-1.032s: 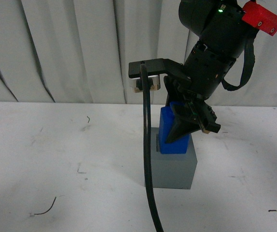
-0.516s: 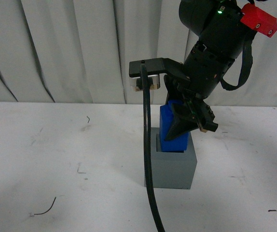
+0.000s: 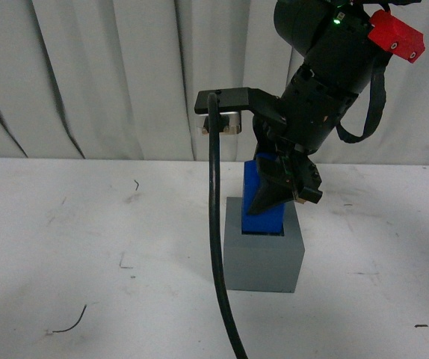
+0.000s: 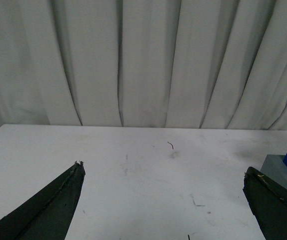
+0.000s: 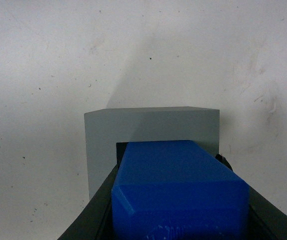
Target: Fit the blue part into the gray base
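Holdings, left to right, all placed by the base:

1. Left gripper: idling well left of the base, jaws spread wide and holding nothing. It is probably staying out of the way, as the job is needing one arm only.

2. Black cable: hanging in a curve just in front of the base's left edge and hiding part of it in the front view.

3. Base: sitting flat on the white table, recess facing up to receive the part. No gripper is steadying it.

4. Blue part: standing upright directly over the base, its lower end meeting the recess and most of its length showing above the top face. In the right wrist view a dark gap is showing between part and recess wall on one side. Seating looks unfinished.

5. Right gripper: reaching down from above the base, fingers clamping the part's two sides to keep it vertical for the push down.

6. Red block: riding on the right arm, high above and right of the base.
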